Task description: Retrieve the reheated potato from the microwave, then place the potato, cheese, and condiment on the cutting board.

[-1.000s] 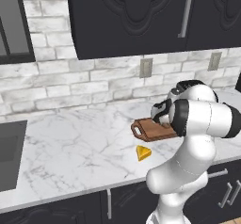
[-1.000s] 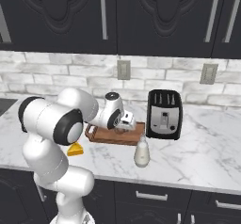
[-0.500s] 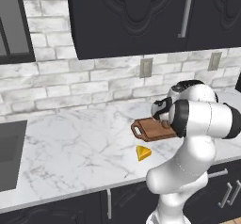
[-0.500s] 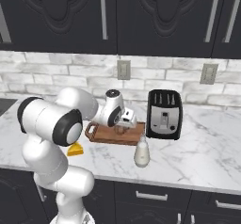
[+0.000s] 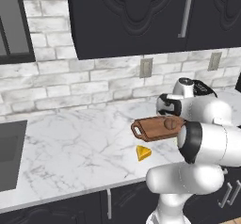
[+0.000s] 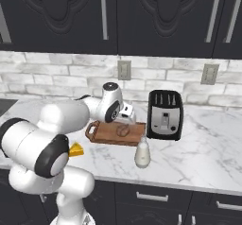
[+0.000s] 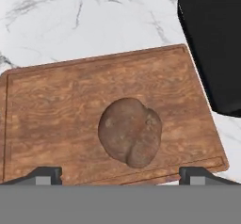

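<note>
You have the potato (image 7: 130,132) lying on the cutting board (image 7: 56,105), roughly in the middle of it, and in the right base view it reads as a faint round lump (image 6: 123,131) on the wood, easy to miss against the grain. The gripper (image 7: 120,176) sits just above it with its fingers (image 7: 44,175) spread wide to either side of the potato and touching nothing. From the left base view the arm covers the far end of the board (image 5: 155,128), but you see most of it, the handle end and the potato included. The cheese (image 5: 143,153) lies on the marble counter (image 5: 70,148) just in front of the board, apart from it; in the right base view the arm hides only its left edge, leaving most of it in sight. The pale bottle (image 6: 142,154) stands upright on the counter in front of the board's right end, near the black toaster (image 6: 165,115), whose corner is cut off at the edge of the hand view. Compared with a second ago, the fingers have opened wider and the potato is released.
</note>
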{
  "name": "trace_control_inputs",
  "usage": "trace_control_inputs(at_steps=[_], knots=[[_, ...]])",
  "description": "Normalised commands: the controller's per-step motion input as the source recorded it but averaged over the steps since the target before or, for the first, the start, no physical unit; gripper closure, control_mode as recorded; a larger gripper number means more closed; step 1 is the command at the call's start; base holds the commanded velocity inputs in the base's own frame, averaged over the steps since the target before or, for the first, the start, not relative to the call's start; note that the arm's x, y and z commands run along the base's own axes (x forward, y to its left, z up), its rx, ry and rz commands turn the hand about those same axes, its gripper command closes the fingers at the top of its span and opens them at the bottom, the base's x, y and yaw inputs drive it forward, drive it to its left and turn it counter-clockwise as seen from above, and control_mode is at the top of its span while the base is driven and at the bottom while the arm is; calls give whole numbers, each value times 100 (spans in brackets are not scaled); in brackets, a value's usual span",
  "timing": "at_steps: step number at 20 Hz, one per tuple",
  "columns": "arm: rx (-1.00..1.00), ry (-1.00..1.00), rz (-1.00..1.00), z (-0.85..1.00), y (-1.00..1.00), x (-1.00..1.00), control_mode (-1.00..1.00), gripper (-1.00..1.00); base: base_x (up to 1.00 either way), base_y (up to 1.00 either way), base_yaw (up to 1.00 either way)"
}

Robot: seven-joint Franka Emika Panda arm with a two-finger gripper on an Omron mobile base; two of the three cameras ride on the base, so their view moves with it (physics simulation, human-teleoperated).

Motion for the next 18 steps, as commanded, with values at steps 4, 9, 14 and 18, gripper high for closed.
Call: trace_control_inputs(at_steps=[4,9,14,18], knots=[[4,0,0,27,57,-77,-100,-100,0,0,0],[4,8,0,25,92,-65,-100,-100,0,0,0],[2,16,0,3,84,-44,-100,-100,0,0,0],[3,20,0,-5,45,-22,-100,-100,0,0,0]])
